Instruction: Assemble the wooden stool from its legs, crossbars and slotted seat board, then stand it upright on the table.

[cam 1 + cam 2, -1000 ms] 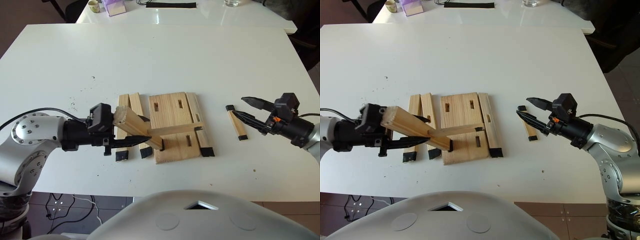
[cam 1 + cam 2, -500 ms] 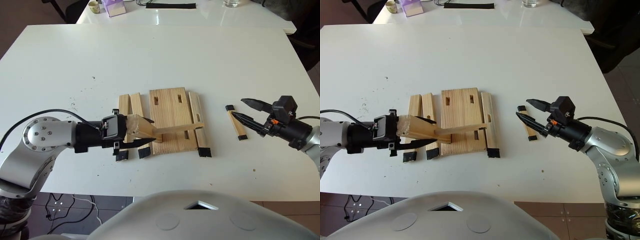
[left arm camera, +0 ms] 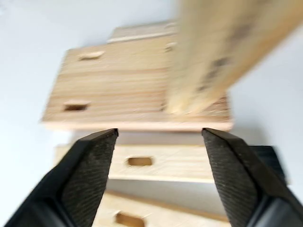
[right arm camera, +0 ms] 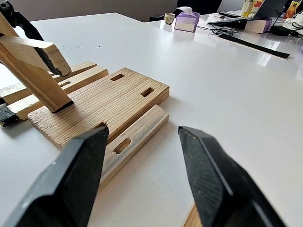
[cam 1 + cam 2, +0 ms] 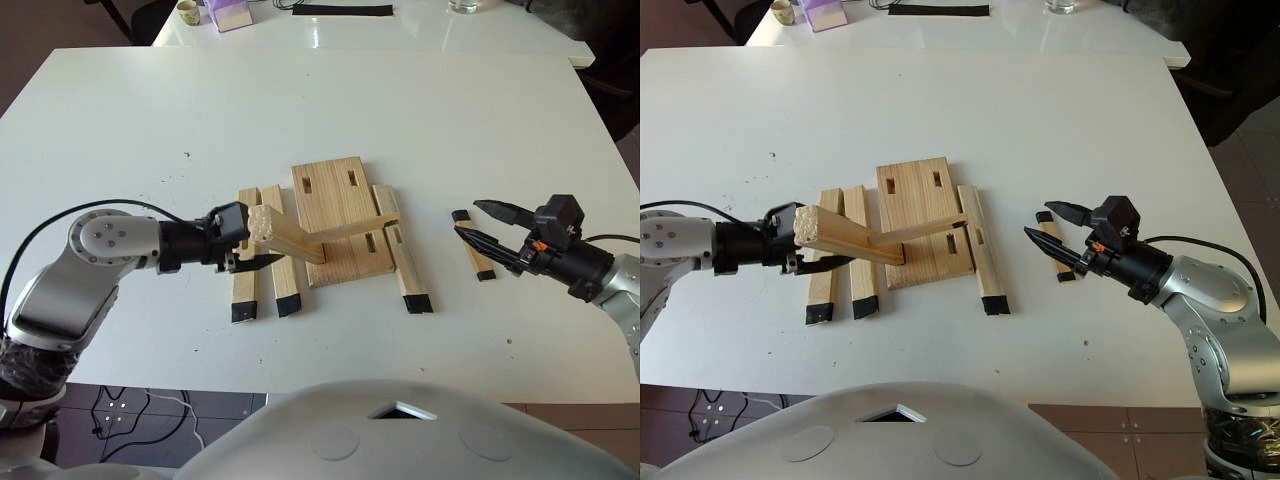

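Slotted seat board slid farther off | pale, rectangular, grain-lined wood

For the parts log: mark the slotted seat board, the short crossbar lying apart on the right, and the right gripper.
seat board (image 5: 330,205), left eye view, bare top face.
short crossbar (image 5: 482,264), left eye view, near wooden end.
right gripper (image 5: 466,217), left eye view, midway between fingertips.

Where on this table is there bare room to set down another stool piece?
The far half of the white table beyond the slotted wooden seat board is bare. Crowded beside it, where wooden legs lie, and at the short crossbar by the open right gripper.
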